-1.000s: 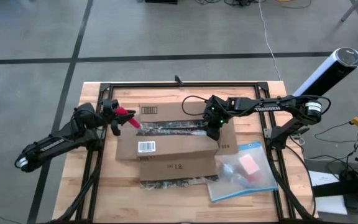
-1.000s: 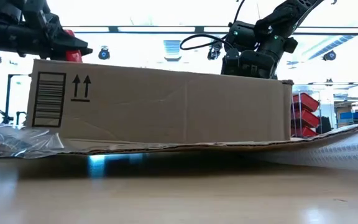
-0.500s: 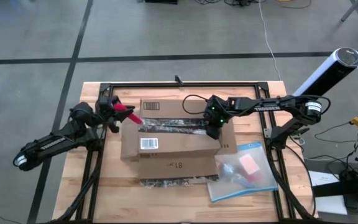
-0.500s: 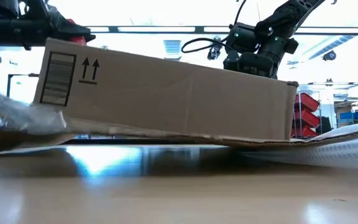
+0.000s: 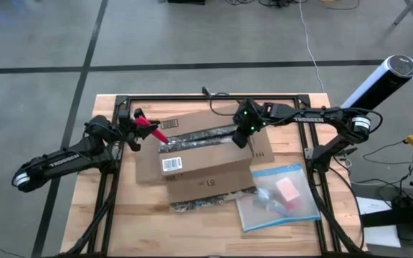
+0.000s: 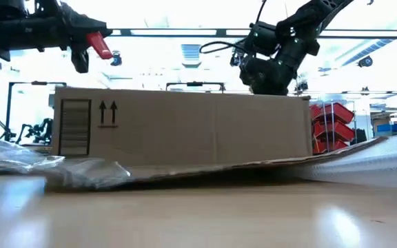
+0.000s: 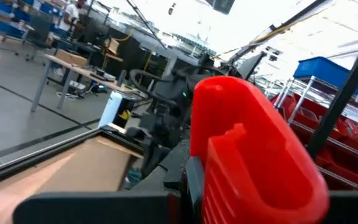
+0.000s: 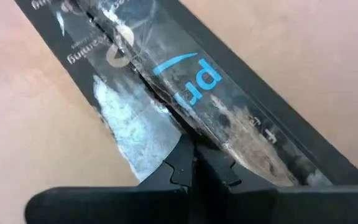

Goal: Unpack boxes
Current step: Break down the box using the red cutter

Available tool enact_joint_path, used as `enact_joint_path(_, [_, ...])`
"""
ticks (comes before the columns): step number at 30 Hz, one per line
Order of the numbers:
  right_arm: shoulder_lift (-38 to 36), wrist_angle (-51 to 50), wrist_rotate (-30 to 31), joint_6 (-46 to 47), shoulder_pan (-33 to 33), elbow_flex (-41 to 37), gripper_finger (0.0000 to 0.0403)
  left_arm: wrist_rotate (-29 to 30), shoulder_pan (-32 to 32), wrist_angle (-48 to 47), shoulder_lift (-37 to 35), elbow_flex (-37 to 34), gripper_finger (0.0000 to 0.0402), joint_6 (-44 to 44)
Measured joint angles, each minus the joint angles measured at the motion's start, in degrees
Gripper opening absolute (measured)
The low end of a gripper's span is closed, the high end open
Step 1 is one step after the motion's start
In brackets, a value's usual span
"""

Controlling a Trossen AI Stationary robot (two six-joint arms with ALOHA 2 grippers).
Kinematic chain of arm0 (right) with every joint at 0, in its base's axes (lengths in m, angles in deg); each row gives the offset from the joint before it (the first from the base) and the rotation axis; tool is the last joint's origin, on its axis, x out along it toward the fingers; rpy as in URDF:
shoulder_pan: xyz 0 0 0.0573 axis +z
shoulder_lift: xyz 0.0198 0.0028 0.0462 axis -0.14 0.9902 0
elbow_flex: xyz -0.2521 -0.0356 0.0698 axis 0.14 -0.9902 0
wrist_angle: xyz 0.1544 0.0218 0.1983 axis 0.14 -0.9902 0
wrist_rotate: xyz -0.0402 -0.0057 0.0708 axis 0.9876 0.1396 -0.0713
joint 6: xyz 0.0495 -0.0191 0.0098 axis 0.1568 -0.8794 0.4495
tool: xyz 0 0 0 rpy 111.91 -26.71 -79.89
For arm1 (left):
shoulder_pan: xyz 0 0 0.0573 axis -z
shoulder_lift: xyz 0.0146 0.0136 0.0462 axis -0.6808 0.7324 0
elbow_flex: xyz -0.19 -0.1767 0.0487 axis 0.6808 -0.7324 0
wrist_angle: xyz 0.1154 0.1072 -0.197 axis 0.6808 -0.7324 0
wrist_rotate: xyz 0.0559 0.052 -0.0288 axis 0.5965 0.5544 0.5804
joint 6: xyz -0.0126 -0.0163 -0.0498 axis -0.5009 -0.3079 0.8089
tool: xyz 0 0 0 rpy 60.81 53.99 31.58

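The brown cardboard box (image 5: 199, 154) lies skewed on the table with its flaps spread out. A dark printed tape strip (image 8: 185, 93) runs along its top seam. My left gripper (image 5: 136, 127) hovers at the box's left end, above its top, shut on a small red tool (image 5: 149, 130). In the low view the tool (image 6: 98, 45) is clear of the box top (image 6: 185, 93). My right gripper (image 5: 244, 136) is shut at the right end of the seam, fingertips down on the tape. My left gripper pinches the red tool's back end (image 7: 229, 180) between its two fingers. The tool sticks out past the fingertips toward the box, slanting down, and is clear of the cardboard. My right gripper comes from above, pointing down. Its shut fingertips (image 8: 188, 163) press on the torn tape at the box's top seam (image 8: 166, 102).
A clear plastic pouch with a blue edge (image 5: 282, 195), holding a pink item, lies at the box's near right corner. Crumpled clear tape (image 6: 54, 169) trails off the box's near left. A black metal frame (image 5: 214, 97) runs around the table.
The box's left end tipped up off the table and has come down again. The box has also turned, so its right end now lies nearer the far edge. My right gripper has gone toward the far edge with it. My left gripper has risen, and the red tool is clear above the box.
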Motion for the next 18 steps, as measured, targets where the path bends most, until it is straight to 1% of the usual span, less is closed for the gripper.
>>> enact_joint_path(6, [-1.26,-0.04,-0.37,0.36,-1.8,2.8,0.0,-0.86,0.02,3.24,3.93,0.0,0.0028,-0.4])
enact_joint_path(9, [-1.9,0.37,-2.2,0.3,-1.65,5.81,0.0,-1.34,0.02,2.99,4.5,0.0,0.0028,-1.31])
enact_joint_path(13, [-2.26,0.72,-2.62,0.17,-1.47,10.95,0.0,-1.35,0.02,2.69,4.65,0.02,0.0028,-2.16])
enact_joint_path(16, [-2.37,2.94,-5.55,0.17,-0.89,13.67,0.0,-1.3,0.0,2.34,4.67,0.0,0.0028,-3.22])
enact_joint_path(18, [-1.95,4.87,-7.33,0.12,0.76,14.64,0.0,-1.08,-0.09,1.39,4.73,0.02,0.0028,-4.07])
